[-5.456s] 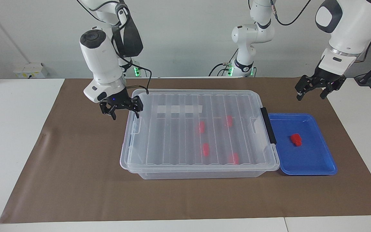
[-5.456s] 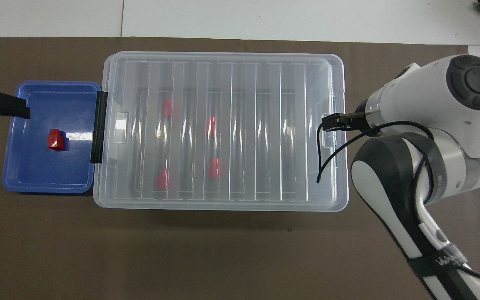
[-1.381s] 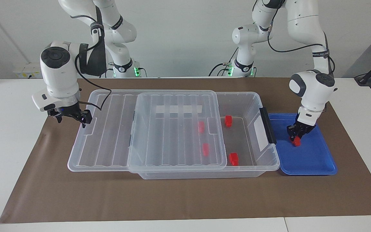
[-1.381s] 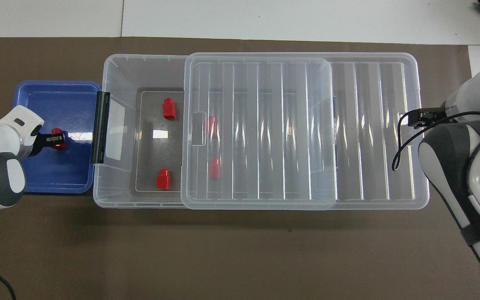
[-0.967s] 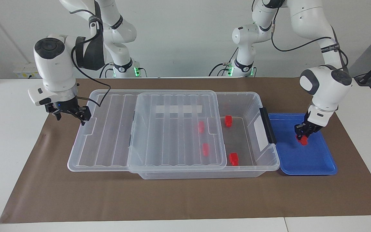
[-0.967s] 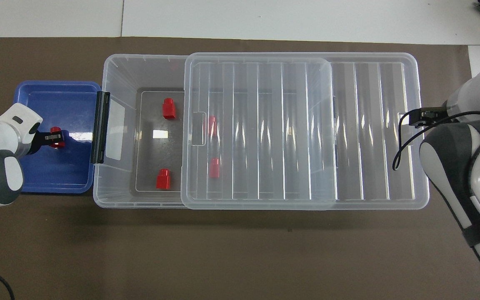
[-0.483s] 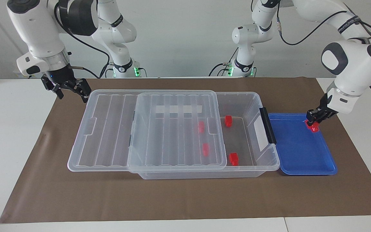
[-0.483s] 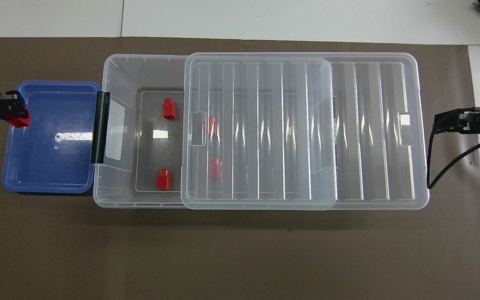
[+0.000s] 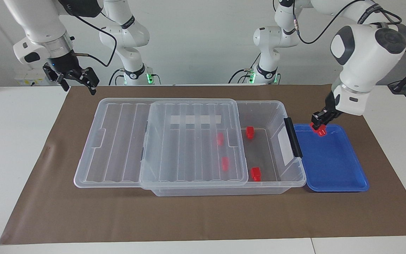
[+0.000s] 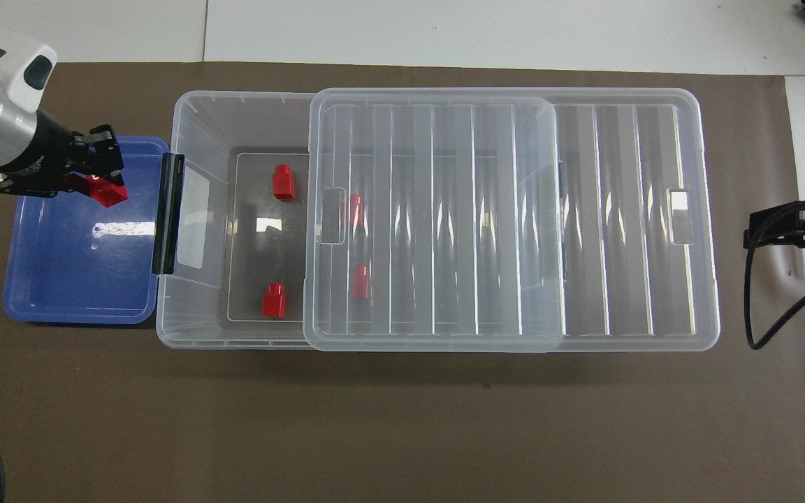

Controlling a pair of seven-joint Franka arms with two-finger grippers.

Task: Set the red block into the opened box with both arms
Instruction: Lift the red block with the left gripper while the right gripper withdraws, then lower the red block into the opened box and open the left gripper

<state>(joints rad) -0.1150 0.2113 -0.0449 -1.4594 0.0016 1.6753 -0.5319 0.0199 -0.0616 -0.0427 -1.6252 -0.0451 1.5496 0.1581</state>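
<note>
Over the blue tray [image 9: 333, 169], over its half farther from the robots, my left claw [image 9: 319, 127] hangs clamped on the red block [image 9: 321, 131], which is clear of the tray floor and not yet over the box [image 9: 287, 183]. From overhead the block [image 10: 107, 191] sits at the tip of the left claw [image 10: 98, 183], tilted, showing one corner low. The lid [image 9: 192, 141] is slid toward the right arm's end, leaving the end of the box by the black handle [image 9: 293, 137] uncovered, with two loose blocks plainly in the open part and two more under the lid. My right claw [image 9: 72, 76] is up over the bench past the lid's end, spread wide and empty, waiting. My worry from here is the crossing: the handle and the box rim stand between the block and the opening, so if I carry across too low the block or a fingertip could strike them and twist the block out of the grip. The tilted hold makes that likelier, as I judge only a small part of it is pinched. The opening is also narrow, so if I let go too far along, the block lands on the lid and not inside. A drop from too high could bounce the block off the floor or knock the ones already there. The lid rests loose, half overhanging the box, so a nudge from either arm could shift it.
</note>
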